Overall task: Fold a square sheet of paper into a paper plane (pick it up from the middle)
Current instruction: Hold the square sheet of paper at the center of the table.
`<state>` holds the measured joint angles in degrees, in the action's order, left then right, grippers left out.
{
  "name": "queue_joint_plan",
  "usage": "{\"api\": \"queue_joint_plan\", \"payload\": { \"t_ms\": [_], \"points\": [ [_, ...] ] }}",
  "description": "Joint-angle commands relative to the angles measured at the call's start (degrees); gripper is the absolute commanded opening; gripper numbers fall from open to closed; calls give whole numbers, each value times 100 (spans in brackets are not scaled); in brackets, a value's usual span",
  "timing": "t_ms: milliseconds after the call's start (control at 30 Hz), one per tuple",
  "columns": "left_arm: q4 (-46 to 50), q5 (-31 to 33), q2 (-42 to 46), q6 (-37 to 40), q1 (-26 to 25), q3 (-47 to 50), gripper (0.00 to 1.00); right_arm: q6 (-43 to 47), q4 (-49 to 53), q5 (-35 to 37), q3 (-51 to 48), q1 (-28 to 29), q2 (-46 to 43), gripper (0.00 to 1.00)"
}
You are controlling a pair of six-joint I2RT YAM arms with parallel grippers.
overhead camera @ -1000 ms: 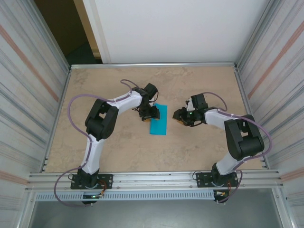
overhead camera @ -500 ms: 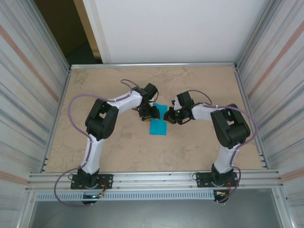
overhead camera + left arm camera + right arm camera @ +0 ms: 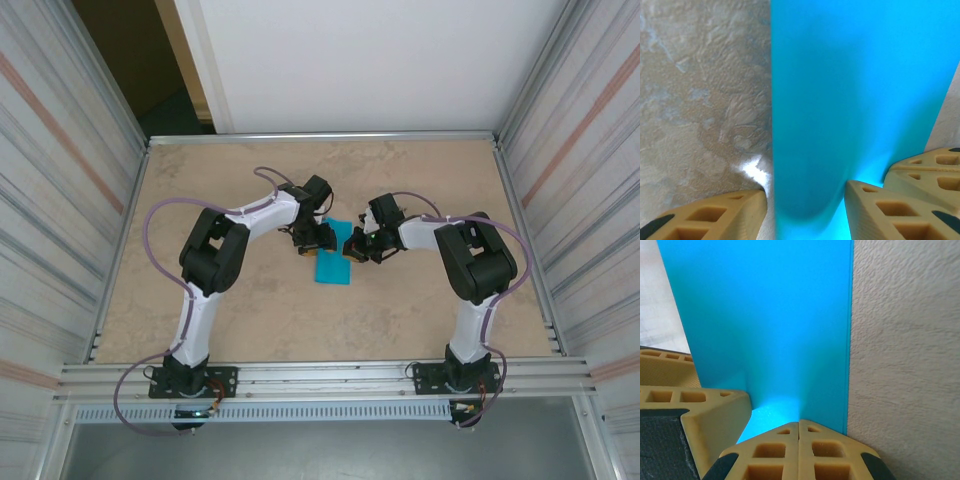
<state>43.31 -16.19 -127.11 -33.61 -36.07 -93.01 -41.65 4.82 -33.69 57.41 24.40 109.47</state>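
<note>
Folded blue paper [image 3: 334, 264] flat on table [image 3: 240, 310]. L gripper [image 3: 805, 189] at middle of paper's left edge: fingers approx. half apart, one just beside left edge, other on the sheet, nothing clamped. R gripper [image 3: 799, 426] at middle of paper's right edge: fingers closed tight together, tips touching paper, no grip visible.

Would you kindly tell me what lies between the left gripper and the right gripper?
The square sheet of paper, a narrow blue strip, lies between the left gripper and the right gripper, as the top external view shows.
</note>
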Motion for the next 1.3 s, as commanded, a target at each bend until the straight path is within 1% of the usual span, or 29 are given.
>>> {"api": "queue_joint_plan", "payload": {
  "t_ms": [0, 267, 467, 600, 800, 967, 1067, 1133, 1167, 1267],
  "points": [
    [-486, 54, -1687, 172, -445, 688, 50, 157, 483, 228, -7, 31, 245, 3],
    [-473, 58, -1694, 170, -444, 679, 51, 245, 574, 211, -46, -85, 116, 5],
    [-398, -91, -1502, 149, -426, 713, 52, 383, 846, 303, 40, -111, 243, 3],
    [-294, -143, -895, 113, -418, 767, 56, 487, 1056, 386, 16, -111, 345, 2],
    [-187, -297, 144, 55, -315, 604, 61, 733, 1298, 520, -23, -110, 417, 1],
    [-468, -428, 1099, -136, -85, 490, 65, 874, 1347, 428, 56, -134, 586, 0],
    [-659, -319, 1557, -188, 61, 565, 66, 966, 1336, 412, 115, -138, 676, 0],
    [-831, -281, 1805, -191, 132, 703, 64, 1013, 1317, 398, 146, -150, 716, 0],
    [-944, -343, 1902, -174, 140, 788, 61, 1018, 1305, 388, 148, -158, 738, 0],
    [-1485, -839, 1966, -189, 115, 1009, 50, 1038, 1306, 366, 182, -168, 806, 0]
  ]
}}
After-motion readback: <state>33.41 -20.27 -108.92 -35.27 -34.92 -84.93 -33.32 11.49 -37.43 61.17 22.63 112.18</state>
